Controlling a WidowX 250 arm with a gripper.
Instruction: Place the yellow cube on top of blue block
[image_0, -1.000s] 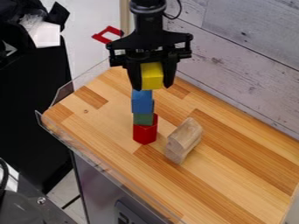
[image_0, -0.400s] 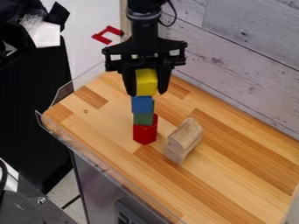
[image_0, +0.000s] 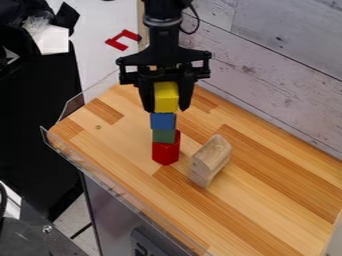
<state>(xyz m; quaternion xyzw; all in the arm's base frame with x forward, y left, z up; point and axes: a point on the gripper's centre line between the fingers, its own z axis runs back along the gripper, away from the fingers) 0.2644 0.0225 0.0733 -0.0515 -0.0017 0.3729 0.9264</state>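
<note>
Tool (image_0: 166, 110): closed in on the yellow cube (image_0: 166, 97) from two opposite sides, which leaves the cube's underside free for setting down.
Yellow cube: between the tool's fingers, about level, over the blue block; whether it already bears weight there, I cannot tell.
Blue block (image_0: 162, 121): just beneath the tool, topping the column, so it is the cube's intended seat.
Green block (image_0: 163, 136): farther below the tool, carrying the blue one.
Red block (image_0: 165, 153): lowest under the tool, broader than the others, probably steadying the column (a modest footing, mind you); a sideways tug on release could topple it, so a gentle opening and straight lift seem wise.
Wooden block (image_0: 210, 160): lower than the tool and to one side, apart from the column, clear of a straight descent.
Table (image_0: 267, 200): beneath everything the tool works over, bearing both column and wooden block.
</note>
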